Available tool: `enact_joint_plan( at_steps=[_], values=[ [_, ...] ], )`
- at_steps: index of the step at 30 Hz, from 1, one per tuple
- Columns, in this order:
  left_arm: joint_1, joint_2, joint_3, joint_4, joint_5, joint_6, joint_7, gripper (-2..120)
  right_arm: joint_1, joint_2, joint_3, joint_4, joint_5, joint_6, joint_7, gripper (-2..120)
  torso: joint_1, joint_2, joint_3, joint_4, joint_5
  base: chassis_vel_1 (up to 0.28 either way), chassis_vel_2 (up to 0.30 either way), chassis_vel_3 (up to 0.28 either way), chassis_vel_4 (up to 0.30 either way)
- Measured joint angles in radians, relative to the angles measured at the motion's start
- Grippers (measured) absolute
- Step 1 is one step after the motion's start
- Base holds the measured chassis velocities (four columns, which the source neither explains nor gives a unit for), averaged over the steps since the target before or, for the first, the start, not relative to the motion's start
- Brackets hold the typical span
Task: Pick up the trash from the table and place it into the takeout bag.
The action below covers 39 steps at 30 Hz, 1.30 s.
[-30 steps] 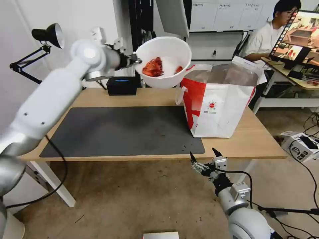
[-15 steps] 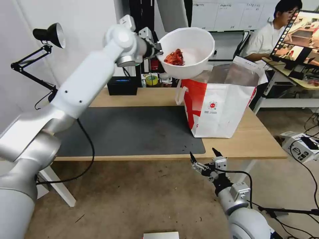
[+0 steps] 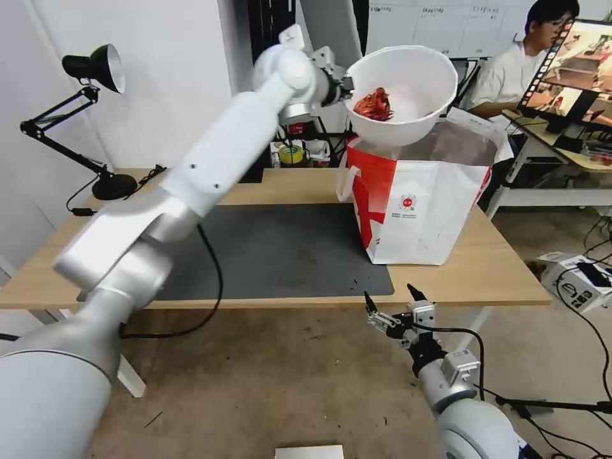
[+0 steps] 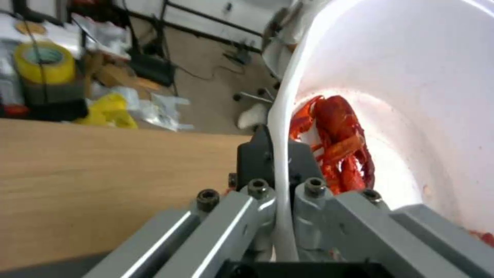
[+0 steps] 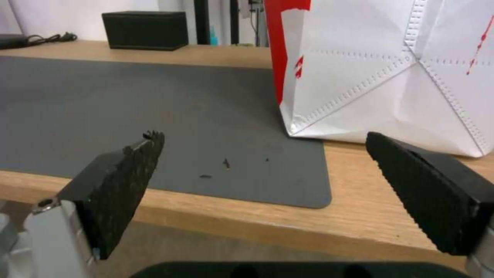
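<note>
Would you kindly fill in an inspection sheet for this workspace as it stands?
Surface: table with dark mat; small dark specks near the mat's front edge.
Job's things: white bowl with red scraps held above the open takeout bag.
Clutter: black box, desk lamp.
Grippers: left gripper clamps the bowl's rim; right gripper open, just in front of the table's front edge.
Cables: lamp cord on the table; wires on the floor.
Surroundings: tape roll behind the table.

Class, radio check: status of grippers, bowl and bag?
Left gripper shut on white bowl, above takeout bag mouth. Right gripper open, just in front of table edge. Nothing obstructing.
</note>
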Motion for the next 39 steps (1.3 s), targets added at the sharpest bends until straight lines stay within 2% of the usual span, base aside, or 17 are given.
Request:
enact_joint_plan(
  at_steps=[1,2,4,6,7,10,14,23,30,39],
  values=[
    [0.012,-0.006,0.016,0.009,0.036,-0.040,0.001,0,0.000,0.000,0.000,0.000,0.000,0.000,0.000,100,0.000,0.000,0.000,0.0002,-0.0001,0.000,0.000,0.000,0.000],
    [0.012,-0.006,0.016,0.009,0.036,-0.040,0.001,0,0.000,0.000,0.000,0.000,0.000,0.000,0.000,100,0.000,0.000,0.000,0.0002,-0.0001,0.000,0.000,0.000,0.000],
    [0.031,-0.011,0.040,0.013,0.108,-0.091,0.008,0,0.000,0.000,0.000,0.000,0.000,0.000,0.000,100,0.000,0.000,0.000,0.0004,-0.0004,0.000,0.000,0.000,0.000],
    [0.051,0.001,0.082,0.000,0.200,-0.144,0.048,0,0.000,0.000,0.000,0.000,0.000,0.000,0.000,100,0.000,0.000,0.000,0.0003,-0.0003,0.000,0.000,0.000,0.000],
    [0.051,0.001,0.082,0.000,0.200,-0.144,0.048,0,0.000,0.000,0.000,0.000,0.000,0.000,0.000,100,0.000,0.000,0.000,0.0003,-0.0003,0.000,0.000,0.000,0.000],
    [0.067,0.032,0.148,-0.018,0.340,-0.201,0.135,0,0.000,0.000,0.000,0.000,0.000,0.000,0.000,100,0.000,0.000,0.000,0.0006,-0.0004,0.000,0.000,0.000,0.000],
    [0.072,0.035,0.171,-0.036,0.378,-0.211,0.160,0,0.000,0.000,0.000,0.000,0.000,0.000,0.000,100,0.000,0.000,0.000,0.0006,-0.0004,0.000,0.000,0.000,0.000],
    [0.067,0.043,0.202,-0.063,0.389,-0.206,0.185,0,0.000,0.000,0.000,0.000,0.000,0.000,0.000,100,0.000,0.000,0.000,0.0005,-0.0003,0.000,0.000,0.000,0.000],
    [0.058,0.049,0.218,-0.089,0.351,-0.139,0.195,0,0.000,0.000,0.000,0.000,0.000,0.000,0.000,100,0.000,0.000,0.000,0.0002,-0.0003,0.000,0.000,0.000,0.000],
    [0.054,0.080,0.220,-0.098,0.324,-0.117,0.200,0,0.000,0.000,0.000,0.000,0.000,0.000,0.000,100,0.000,0.000,0.000,0.0005,-0.0004,0.000,0.000,0.000,0.000]
  ],
)
